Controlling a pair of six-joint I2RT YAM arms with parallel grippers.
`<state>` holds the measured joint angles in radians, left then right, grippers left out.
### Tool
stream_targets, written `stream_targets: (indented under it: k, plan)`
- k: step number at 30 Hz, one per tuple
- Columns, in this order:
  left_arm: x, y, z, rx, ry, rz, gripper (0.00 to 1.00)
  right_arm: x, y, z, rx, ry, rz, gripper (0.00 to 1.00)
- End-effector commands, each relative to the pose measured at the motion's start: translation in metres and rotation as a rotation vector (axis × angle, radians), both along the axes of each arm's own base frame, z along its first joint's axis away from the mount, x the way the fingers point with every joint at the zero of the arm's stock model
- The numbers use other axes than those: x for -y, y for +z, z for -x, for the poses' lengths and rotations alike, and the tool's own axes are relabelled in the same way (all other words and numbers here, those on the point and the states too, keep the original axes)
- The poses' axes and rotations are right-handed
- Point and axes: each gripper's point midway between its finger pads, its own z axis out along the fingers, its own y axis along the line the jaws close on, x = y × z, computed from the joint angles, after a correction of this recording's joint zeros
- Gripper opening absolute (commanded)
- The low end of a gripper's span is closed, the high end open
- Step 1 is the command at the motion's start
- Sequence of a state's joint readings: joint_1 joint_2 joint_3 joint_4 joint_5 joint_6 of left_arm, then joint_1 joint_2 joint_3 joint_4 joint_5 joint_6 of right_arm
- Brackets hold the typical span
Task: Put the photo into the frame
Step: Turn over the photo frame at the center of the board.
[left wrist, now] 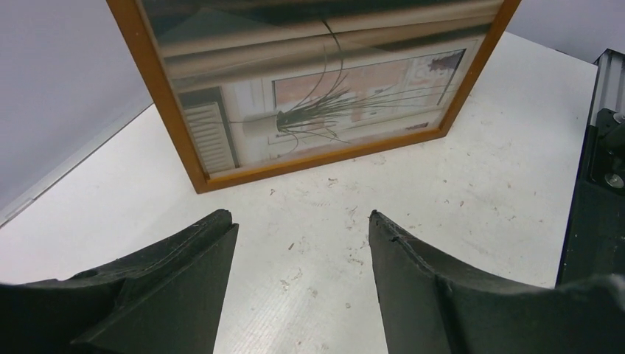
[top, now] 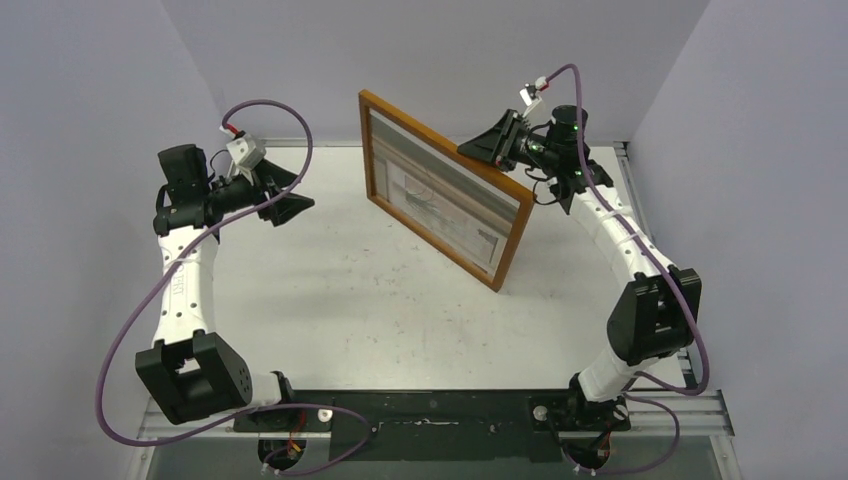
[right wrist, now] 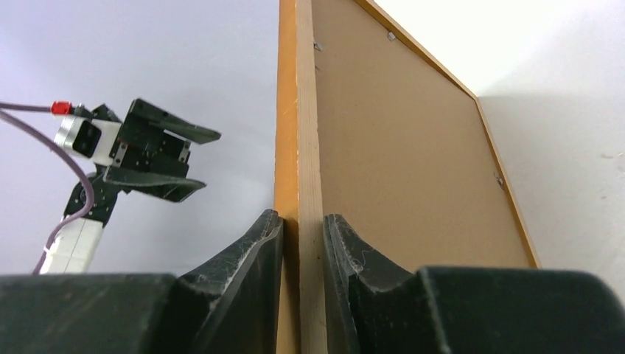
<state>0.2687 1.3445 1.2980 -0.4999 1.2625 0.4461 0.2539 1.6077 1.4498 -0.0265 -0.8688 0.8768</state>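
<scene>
Scuffed white tabletop [top: 330, 300], plain grey walls [top: 430, 50]. My right fingers [top: 487, 147] pinch the top edge of the frame [left wrist: 317, 160], which stands upright with the photo [left wrist: 324, 110] inside. My left fingers [top: 290, 208] are spread wide and empty, frame ahead.

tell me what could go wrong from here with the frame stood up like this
1. The right gripper pinches the frame at one spot on its top rail, while its bottom edge seems to rest on the table. A slip could let it swing or topple.
2. The left gripper is open and clear of it, so nothing would catch it.
</scene>
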Motion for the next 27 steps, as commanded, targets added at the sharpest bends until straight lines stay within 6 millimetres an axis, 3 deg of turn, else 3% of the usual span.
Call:
stream_targets:
  k: [1,8,13,20,23,27]
  plan:
    - [0.002,0.022,0.004,0.079,-0.022,0.013,0.64,0.014,0.016,-0.022,0.077,-0.021,0.014,0.14]
    - [0.001,0.012,-0.006,0.049,-0.012,0.042,0.62,0.063,-0.025,-0.053,0.061,-0.100,0.179,0.19]
    - [0.006,0.004,-0.015,0.034,-0.014,0.053,0.61,0.096,-0.053,-0.065,0.010,-0.143,0.230,0.22]
    - [0.015,-0.016,-0.023,0.006,-0.011,0.041,0.60,0.101,-0.094,-0.052,-0.073,-0.114,0.163,0.22]
    - [0.013,-0.055,-0.024,-0.016,-0.001,-0.054,0.60,0.098,-0.117,-0.037,-0.113,-0.122,0.050,0.22]
    - [-0.010,-0.145,-0.028,-0.131,0.046,-0.300,0.52,0.094,-0.164,-0.006,-0.221,-0.151,-0.077,0.22]
